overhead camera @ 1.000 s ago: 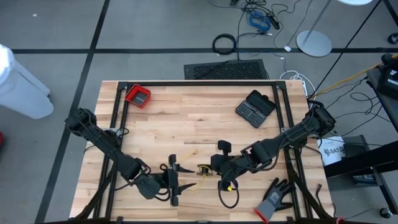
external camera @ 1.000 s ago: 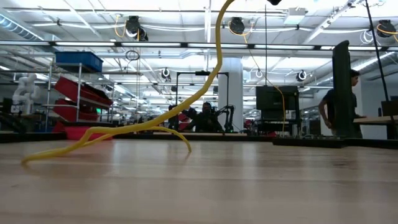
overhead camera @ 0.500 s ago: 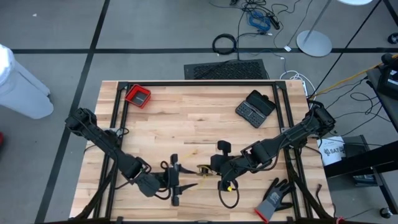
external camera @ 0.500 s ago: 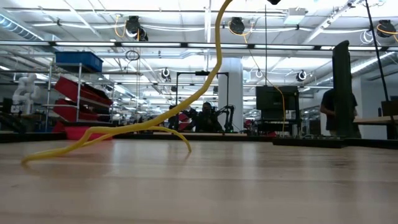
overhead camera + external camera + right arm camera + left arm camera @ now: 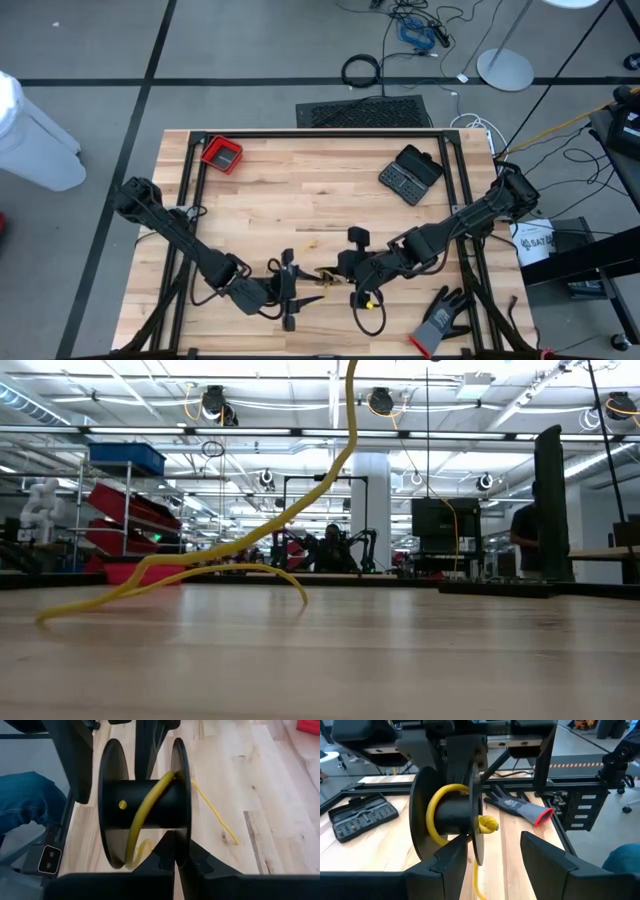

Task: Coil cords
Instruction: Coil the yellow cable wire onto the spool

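In the high view we see both arms meeting low in the frame, near the front edge of the wooden tabletop [image 5: 300, 210]. The right claw [image 5: 352, 268] sits just right of centre and is clamped on a black spool [image 5: 145, 802]; in the right wrist view its fingers [image 5: 165, 855] are pressed together on the rim of one flange. The yellow cord [image 5: 150, 802] wraps over the spool's black core, and a loose length of it trails away across the boards [image 5: 215, 812].

The left claw [image 5: 290, 290] lies just left of the spool, and its two fingers [image 5: 545, 855] stand apart. In the left wrist view the spool [image 5: 447, 812] sits just ahead of those fingers, with a turn of yellow cord around its hub and a knotted yellow end [image 5: 488, 824] beside the flange. We cannot tell whether the left fingers touch the cord.

In the low view the yellow cord [image 5: 240, 550] rises from the tabletop at lower left and climbs to the top centre of the frame, with a second loop arching beneath it.

A black cord loop [image 5: 368, 318] lies below the right claw, near the bottom edge. A grey-black glove with a red cuff [image 5: 440, 320] rests at lower right. A red tray [image 5: 221, 154] sits at the upper left of the tabletop and a dark tool case [image 5: 410, 174] at the upper right.
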`<move>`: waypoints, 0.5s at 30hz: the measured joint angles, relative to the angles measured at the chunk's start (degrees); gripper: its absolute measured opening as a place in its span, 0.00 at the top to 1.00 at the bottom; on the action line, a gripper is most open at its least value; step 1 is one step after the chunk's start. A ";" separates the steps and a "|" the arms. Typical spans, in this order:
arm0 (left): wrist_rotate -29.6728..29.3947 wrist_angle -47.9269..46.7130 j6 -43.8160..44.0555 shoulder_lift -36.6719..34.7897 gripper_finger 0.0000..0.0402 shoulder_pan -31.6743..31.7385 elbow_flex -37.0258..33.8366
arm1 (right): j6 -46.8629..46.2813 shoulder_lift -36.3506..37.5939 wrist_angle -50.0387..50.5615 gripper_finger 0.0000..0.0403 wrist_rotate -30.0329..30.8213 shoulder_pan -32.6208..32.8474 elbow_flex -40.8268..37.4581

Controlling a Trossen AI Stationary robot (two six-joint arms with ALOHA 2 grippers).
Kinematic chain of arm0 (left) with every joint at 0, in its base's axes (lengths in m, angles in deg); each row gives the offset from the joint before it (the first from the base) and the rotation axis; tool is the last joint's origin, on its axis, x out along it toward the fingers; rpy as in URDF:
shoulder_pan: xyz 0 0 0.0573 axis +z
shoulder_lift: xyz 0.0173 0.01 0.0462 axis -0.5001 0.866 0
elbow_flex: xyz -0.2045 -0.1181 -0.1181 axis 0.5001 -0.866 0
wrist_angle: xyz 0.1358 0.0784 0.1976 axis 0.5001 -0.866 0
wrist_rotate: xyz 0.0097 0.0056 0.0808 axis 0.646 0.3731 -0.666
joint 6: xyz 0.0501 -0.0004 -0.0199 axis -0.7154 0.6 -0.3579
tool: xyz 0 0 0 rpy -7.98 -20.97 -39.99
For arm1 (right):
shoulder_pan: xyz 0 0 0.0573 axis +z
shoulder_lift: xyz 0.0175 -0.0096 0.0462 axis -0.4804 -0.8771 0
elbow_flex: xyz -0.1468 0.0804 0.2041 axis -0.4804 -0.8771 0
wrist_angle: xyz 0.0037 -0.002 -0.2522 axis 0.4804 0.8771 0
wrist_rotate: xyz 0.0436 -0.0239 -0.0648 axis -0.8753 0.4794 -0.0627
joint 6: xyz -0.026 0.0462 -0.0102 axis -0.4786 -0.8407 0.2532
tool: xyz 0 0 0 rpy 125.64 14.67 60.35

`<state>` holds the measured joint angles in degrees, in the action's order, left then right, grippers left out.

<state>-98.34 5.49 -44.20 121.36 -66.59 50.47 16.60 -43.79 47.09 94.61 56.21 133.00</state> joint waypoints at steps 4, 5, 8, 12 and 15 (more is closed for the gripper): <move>-0.06 0.25 -0.12 0.00 0.53 0.03 0.00 | -0.04 0.00 0.60 1.00 0.02 0.00 0.00; -0.07 0.27 -0.12 0.00 0.53 0.03 0.00 | -0.04 0.00 0.65 1.00 0.04 0.00 0.00; -0.17 0.27 -0.12 0.00 0.53 0.03 0.00 | -0.07 0.00 0.73 1.00 0.07 -0.02 0.00; -0.77 0.31 -0.16 0.00 0.53 -0.04 0.00 | -0.07 0.00 0.77 1.00 0.20 -0.02 0.00; -0.79 0.31 -0.16 0.00 0.53 -0.08 0.00 | -0.07 0.00 0.79 1.00 0.20 -0.02 0.00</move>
<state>-99.13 5.81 -44.36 121.36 -66.67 50.47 16.53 -43.79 47.88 94.81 56.20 133.00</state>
